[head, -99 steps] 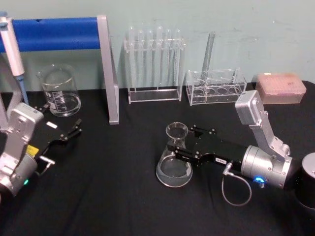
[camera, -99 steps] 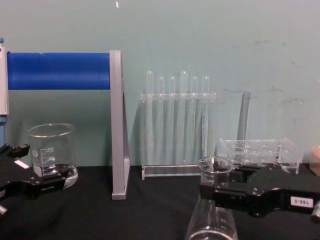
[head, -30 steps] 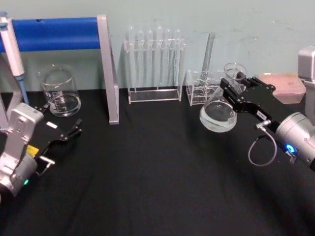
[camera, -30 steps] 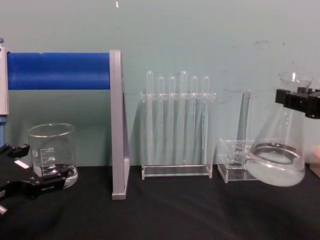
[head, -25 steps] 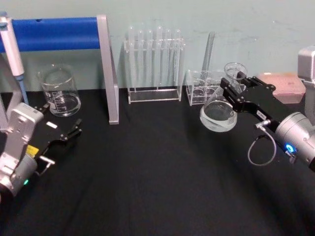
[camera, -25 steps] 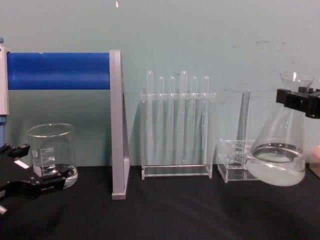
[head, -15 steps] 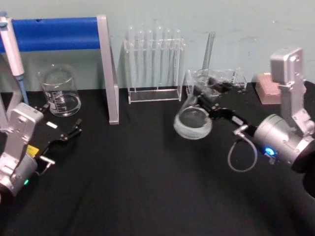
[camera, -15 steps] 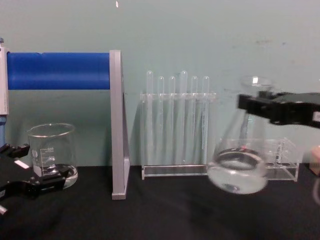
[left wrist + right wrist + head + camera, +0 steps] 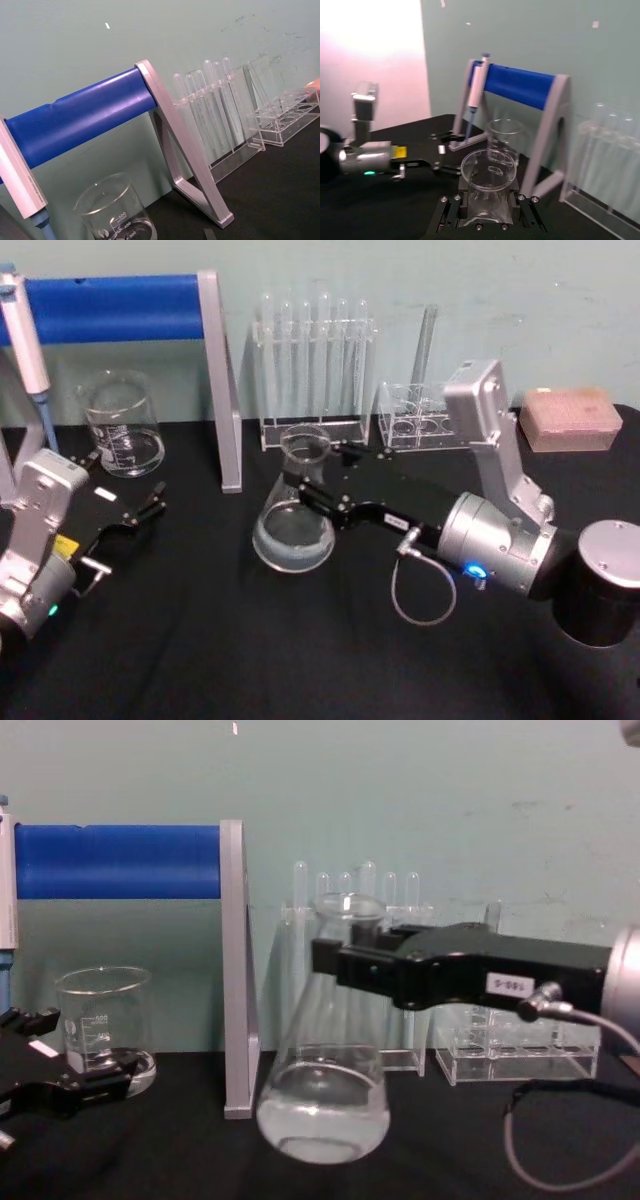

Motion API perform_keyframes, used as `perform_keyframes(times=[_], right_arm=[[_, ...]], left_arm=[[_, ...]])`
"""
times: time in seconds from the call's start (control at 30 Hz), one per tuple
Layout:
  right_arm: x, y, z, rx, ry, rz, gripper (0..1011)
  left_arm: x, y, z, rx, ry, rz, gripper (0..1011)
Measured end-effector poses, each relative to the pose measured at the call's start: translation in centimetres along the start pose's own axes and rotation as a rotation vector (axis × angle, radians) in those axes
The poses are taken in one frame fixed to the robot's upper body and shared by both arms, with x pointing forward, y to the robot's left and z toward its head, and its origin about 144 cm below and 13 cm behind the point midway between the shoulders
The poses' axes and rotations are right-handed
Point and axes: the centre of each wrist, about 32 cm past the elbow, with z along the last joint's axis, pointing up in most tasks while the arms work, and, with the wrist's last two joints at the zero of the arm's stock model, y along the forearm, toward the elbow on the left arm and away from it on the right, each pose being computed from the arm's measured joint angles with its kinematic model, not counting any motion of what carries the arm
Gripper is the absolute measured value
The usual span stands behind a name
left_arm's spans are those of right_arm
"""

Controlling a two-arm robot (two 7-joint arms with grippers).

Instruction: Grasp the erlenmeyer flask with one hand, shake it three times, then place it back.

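Erlenmeyer flask (image 9: 293, 520): part-filled, tilted, before test-tube rack (image 9: 312, 360); right pincer (image 9: 307, 480) clenched on neck. Risk: shake swings base into rack, or neck slips. Left pincer (image 9: 125, 485): released, parked left of rack.

Surface: black table (image 9: 250, 640), running back to a pale green wall.
Back left: glass beaker (image 9: 122, 428), upright.
Beside it: stand (image 9: 222, 390) with grey legs and a blue bar.
Back centre: clear test-tube rack (image 9: 312, 375), its tubes upside down.
Back right: low clear rack (image 9: 405, 422) holding one tall tube; pink box (image 9: 570, 420) near it.
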Motion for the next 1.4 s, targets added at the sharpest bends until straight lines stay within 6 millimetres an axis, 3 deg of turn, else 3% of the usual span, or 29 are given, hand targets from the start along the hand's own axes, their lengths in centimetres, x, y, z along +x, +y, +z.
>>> perform_keyframes(times=[0.4, 1.07, 1.4], right_arm=[[0.3, -0.4, -0.1, 0.005, 0.007, -0.041, 447], [2.8, -8.1, -0.3, 0.009, 0.007, -0.538, 447], [2.6, -8.5, -0.3, 0.011, 0.005, -0.545, 447]], left_arm=[[0.0, 0.0, 0.0, 0.0, 0.0, 0.0, 1001], [0.0, 0.0, 0.0, 0.0, 0.0, 0.0, 1001], [0.0, 0.0, 0.0, 0.0, 0.0, 0.0, 1001]])
